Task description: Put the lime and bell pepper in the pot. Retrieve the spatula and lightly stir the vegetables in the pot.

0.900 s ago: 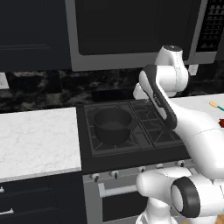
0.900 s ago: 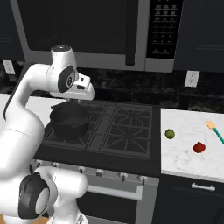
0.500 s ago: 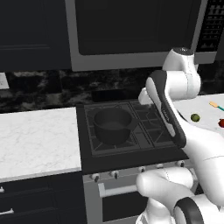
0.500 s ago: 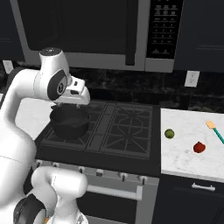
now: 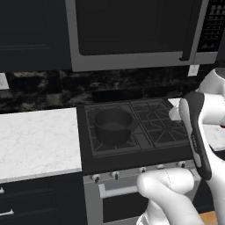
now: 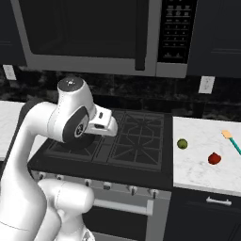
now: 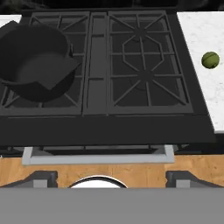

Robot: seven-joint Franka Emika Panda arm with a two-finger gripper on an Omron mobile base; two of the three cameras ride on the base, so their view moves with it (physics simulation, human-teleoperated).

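The black pot sits on the stove's left front burner and looks empty. Right of the stove, on the marble counter, lie the green lime, the red bell pepper and the teal-handled spatula. My gripper hangs above the stove's front edge. It is open, with its tips wide apart and nothing between them. It is well left of the lime and a little right of the pot. My white hand covers the pot in the right base view.
The black stove has raised grates, a knob row and an oven handle in front. A microwave hangs above it. White marble counters flank the stove on both sides. Wooden floor lies below the oven.
The arm has swung to the right in the left base view, and its upper joint has come lower over the stove. The pot, lime, pepper and spatula have stayed put.
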